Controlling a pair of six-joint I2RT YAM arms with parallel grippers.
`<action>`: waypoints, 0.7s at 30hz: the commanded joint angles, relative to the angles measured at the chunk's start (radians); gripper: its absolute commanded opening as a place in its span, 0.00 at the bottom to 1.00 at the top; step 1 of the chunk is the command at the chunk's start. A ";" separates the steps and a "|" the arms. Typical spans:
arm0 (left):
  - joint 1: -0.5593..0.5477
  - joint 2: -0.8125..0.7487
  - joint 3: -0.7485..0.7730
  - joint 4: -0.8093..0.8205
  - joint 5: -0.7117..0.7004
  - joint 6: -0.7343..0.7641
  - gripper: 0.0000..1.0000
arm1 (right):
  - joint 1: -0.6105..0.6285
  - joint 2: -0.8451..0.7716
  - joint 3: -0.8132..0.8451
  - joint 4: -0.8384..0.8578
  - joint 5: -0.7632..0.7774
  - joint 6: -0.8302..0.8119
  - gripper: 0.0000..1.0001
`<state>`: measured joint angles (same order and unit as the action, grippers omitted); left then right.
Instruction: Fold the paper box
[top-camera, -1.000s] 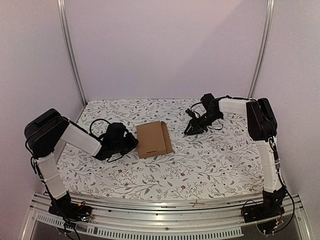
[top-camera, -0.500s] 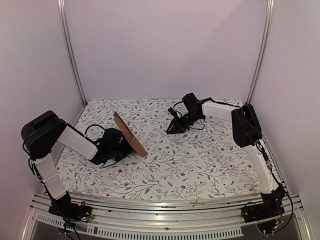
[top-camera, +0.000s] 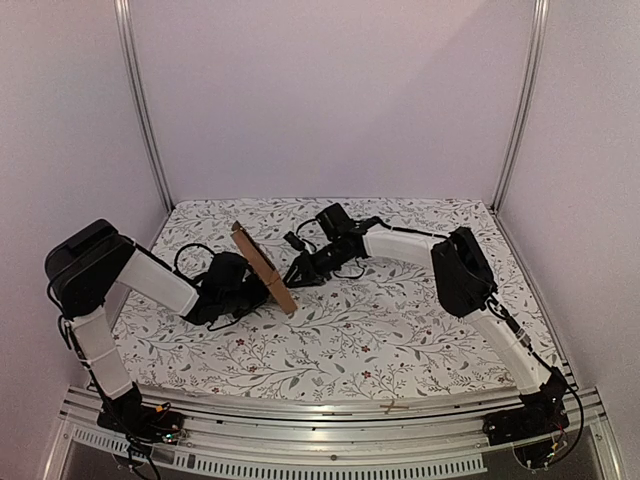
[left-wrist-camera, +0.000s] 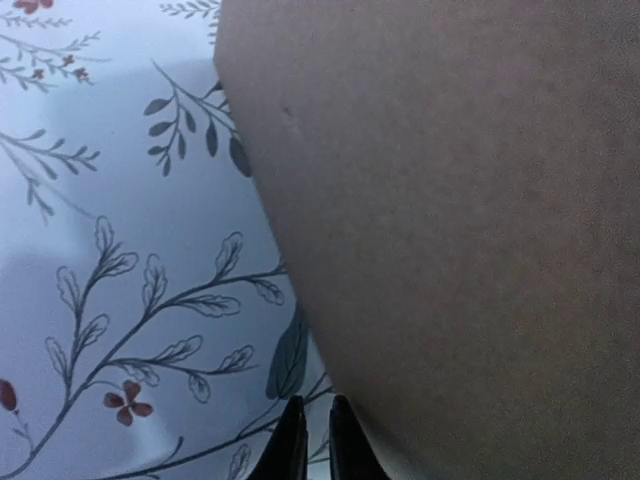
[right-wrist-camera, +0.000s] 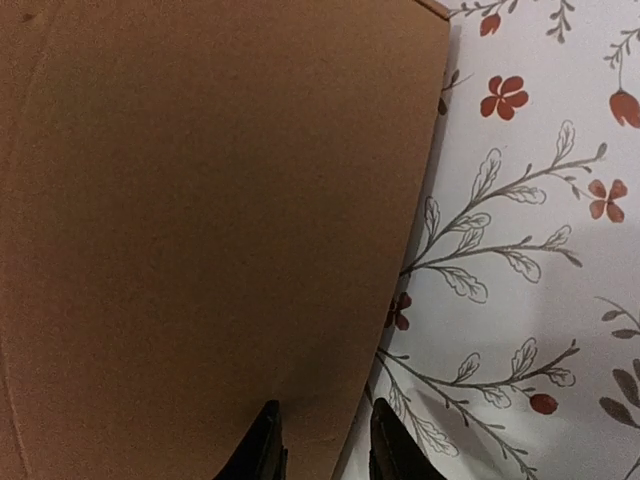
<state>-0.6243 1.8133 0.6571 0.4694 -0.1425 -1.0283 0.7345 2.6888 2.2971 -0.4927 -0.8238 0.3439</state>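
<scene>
Paper box (top-camera: 262, 268) | plain brown cardboard (tilted on edge) | floral tablecloth (top-camera: 400, 330)

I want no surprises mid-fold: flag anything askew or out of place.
The paper box is not lying flat. It stands tilted on one edge on the table, between the left gripper and the right gripper. No tear or crush shows on either face seen by the wrist cameras.

Brown paper box (right-wrist-camera: 200, 230) at left, floral cloth (right-wrist-camera: 540, 250) at right, right end effector (right-wrist-camera: 325, 445) below, tips apart astride the box edge
</scene>
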 joint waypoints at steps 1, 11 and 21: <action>-0.058 0.017 0.059 0.023 0.011 0.045 0.11 | -0.006 0.009 -0.071 0.016 -0.055 0.015 0.28; -0.233 0.034 0.110 -0.002 -0.046 0.012 0.12 | -0.009 -0.233 -0.424 0.002 -0.029 -0.142 0.28; -0.422 0.097 0.147 -0.019 -0.064 -0.067 0.13 | -0.010 -0.355 -0.607 -0.156 -0.006 -0.306 0.28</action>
<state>-0.9432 1.8687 0.7589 0.4084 -0.2626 -1.0557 0.6922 2.3829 1.7550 -0.5770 -0.8459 0.1368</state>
